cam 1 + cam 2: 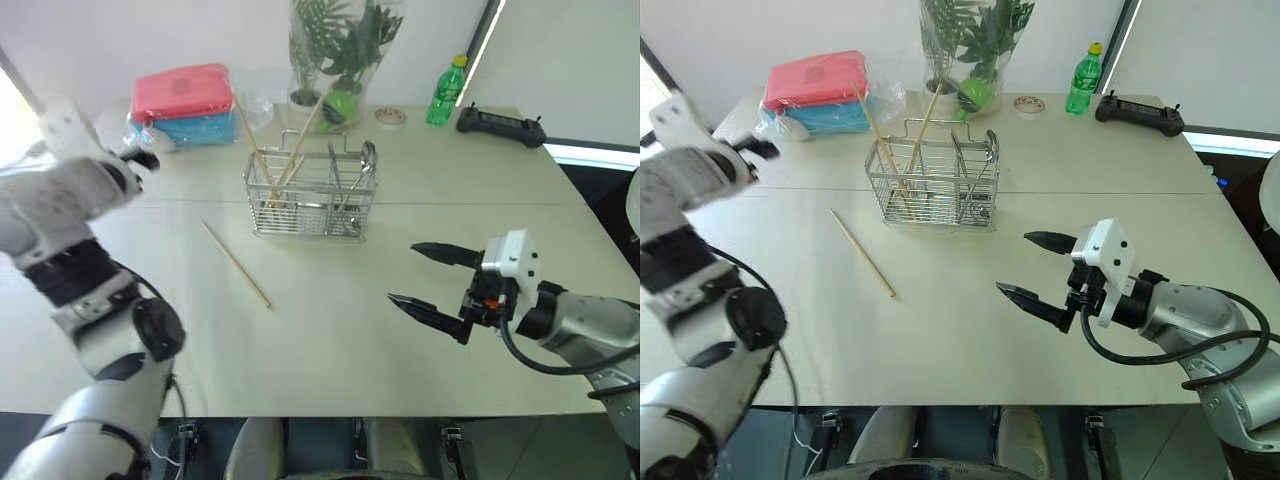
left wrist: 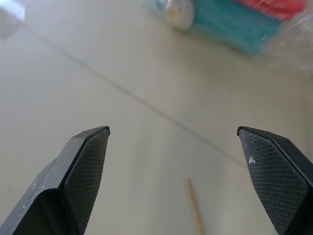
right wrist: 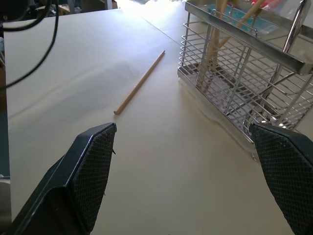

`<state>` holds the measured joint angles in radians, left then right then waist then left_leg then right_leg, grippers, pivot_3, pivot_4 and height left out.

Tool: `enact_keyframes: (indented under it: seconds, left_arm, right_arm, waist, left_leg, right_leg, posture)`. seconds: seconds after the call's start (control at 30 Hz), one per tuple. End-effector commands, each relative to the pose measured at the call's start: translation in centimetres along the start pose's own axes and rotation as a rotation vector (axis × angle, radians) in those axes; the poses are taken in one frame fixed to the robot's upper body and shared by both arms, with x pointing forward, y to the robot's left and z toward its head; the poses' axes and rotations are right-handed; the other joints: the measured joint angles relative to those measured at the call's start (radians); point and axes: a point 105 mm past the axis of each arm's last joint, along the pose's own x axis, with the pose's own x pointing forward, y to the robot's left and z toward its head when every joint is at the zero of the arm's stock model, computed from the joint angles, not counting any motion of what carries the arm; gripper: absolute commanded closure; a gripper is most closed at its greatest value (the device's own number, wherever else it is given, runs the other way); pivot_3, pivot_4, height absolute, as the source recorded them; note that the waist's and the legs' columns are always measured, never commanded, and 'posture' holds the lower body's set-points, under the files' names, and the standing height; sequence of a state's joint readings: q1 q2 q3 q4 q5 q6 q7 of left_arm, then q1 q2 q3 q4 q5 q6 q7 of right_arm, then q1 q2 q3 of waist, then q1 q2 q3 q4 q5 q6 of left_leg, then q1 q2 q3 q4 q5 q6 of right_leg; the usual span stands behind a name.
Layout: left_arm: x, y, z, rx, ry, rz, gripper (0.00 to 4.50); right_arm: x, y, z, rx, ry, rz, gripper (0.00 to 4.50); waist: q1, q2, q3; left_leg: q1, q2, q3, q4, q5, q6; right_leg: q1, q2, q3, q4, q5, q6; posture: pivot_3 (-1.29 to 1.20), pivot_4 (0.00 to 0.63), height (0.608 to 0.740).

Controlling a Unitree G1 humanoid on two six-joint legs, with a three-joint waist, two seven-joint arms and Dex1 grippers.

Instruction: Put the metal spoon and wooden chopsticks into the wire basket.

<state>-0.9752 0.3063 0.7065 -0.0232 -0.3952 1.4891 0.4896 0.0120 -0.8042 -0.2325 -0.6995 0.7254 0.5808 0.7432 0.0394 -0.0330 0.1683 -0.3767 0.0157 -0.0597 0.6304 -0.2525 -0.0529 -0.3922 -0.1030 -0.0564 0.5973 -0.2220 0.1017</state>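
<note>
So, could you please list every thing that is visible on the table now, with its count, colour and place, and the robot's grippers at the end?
wire basket: one, silver, middle of the table toward the far side.
wooden chopsticks in the basket: two, pale tan, leaning in its left part.
loose chopstick: one, pale tan, flat on the table, in front and left of the basket.
metal utensils: two, silver, standing in the basket's right part.
packets: one red over one teal, far left.
plant vase: one, clear with green leaves, behind the basket.
bottle: one, green, far right.
controller: one, black, far right.
small round lid: one, pale, beside the bottle.
left gripper: black, open.
right gripper: black, open, over the near right.
</note>
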Motion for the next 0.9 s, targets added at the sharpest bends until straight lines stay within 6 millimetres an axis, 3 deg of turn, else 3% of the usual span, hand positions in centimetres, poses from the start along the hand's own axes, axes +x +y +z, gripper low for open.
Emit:
enact_keyframes:
  seconds: [0.03,0.1,0.23,0.4,0.87,0.9]
  left_arm:
    - [0.1,0.3,-2.1,-0.11,0.069,0.138,0.1]
    - [0.4,-0.8,-3.4,-0.11,0.112,0.153,0.1]
    - [0.9,-2.9,-4.2,-0.08,0.143,0.138,0.1]
    - [2.1,-4.1,-4.5,-0.067,0.165,0.128,0.1]
    - [6.0,-4.8,-7.6,0.032,0.251,0.153,0.1]
    - [6.1,-4.8,-7.8,0.033,0.254,0.157,0.33]
  right_arm:
    - [0.5,0.2,0.9,-0.008,-0.045,0.01,0.0]
    - [0.7,0.4,0.9,-0.009,-0.05,0.016,0.0]
    - [1.1,0.2,1.6,-0.013,-0.08,0.012,0.0]
    - [1.1,0.0,1.7,0.003,-0.095,-0.023,0.0]
    - [0.7,0.3,1.9,0.026,-0.126,-0.097,0.0]
    - [0.6,0.3,1.9,0.027,-0.127,-0.1,0.0]
  waist:
    - [0.002,0.0,0.0]
    - [0.002,-0.001,0.0]
    - [-0.002,-0.003,0.002]
    - [0.0,-0.002,0.001]
    - [0.0,0.0,0.0]
    - [0.0,0.0,0.0]
  left_leg:
    - [0.0,0.0,0.0,0.0,0.0,0.0]
    - [0.0,0.0,0.0,0.0,0.0,0.0]
    - [-0.001,0.0,0.0,0.0,0.0,0.0]
    - [0.0,0.0,0.001,0.0,0.0,0.0]
    - [-0.003,0.0,0.001,0.0,0.0,0.0]
    - [-0.003,0.0,0.001,0.0,0.0,0.0]
  right_leg:
    - [0.0,0.0,0.0,0.0,0.0,0.0]
    - [0.0,0.0,0.0,0.0,0.0,0.0]
    - [-0.001,0.0,0.0,0.0,-0.002,0.001]
    - [0.0,0.0,0.0,-0.001,-0.003,-0.001]
    - [-0.004,0.0,0.0,-0.001,0.0,0.0]
    - [-0.004,0.0,0.0,0.0,0.0,0.0]
  posture:
    - [0.0,0.15,0.703]
    - [0.0,0.15,0.703]
    - [0.0,0.15,0.703]
    - [0.0,0.15,0.703]
    - [0.0,0.15,0.703]
    - [0.0,0.15,0.703]
